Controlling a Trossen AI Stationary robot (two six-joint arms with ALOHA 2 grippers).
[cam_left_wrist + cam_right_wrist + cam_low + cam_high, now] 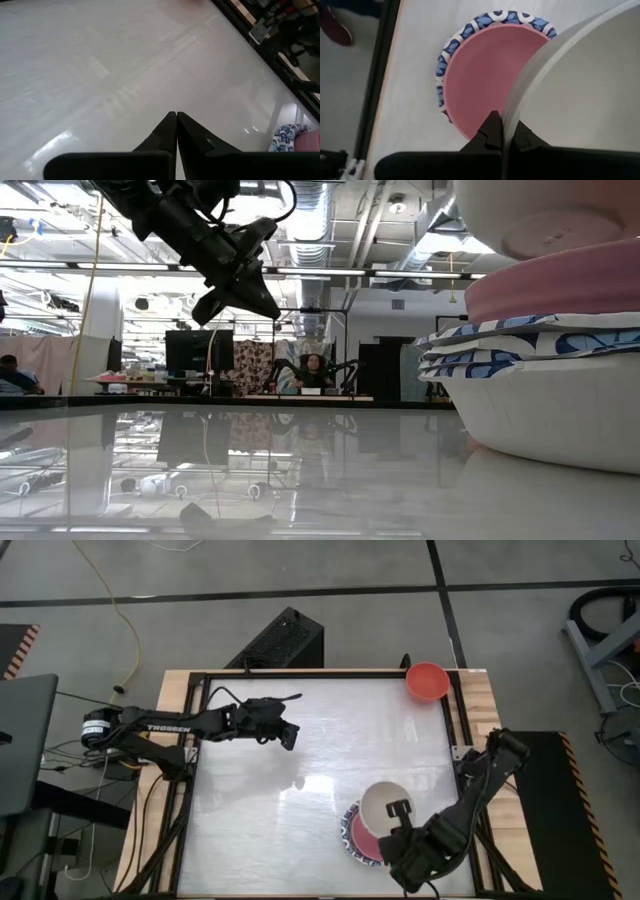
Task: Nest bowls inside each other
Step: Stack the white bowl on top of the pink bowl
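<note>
**Cream bowl held over the stack, red bowl waiting far off**

Starting at the left, our left gripper (290, 736) hangs clenched and empty above the bare table (300, 830), its fingers (172, 131) pressed tip to tip. The arm carries the word TROSSEN in white, the only writing we can read.

Moving right, the stack (352, 835) sits near the table's front edge: blue-rimmed bowls (520, 345) nested together, the pink bowl (475, 85) on top of them. Our right gripper (503, 131) pinches the rim of the cream bowl (388, 808), which sits tilted partly over the pink one, not yet seated in it. We judge it must settle down and across to centre on the pink bowl.

Farthest right, the red bowl (427, 681) stands alone at the back corner, well apart from the stack; the right arm is nearer.
</note>
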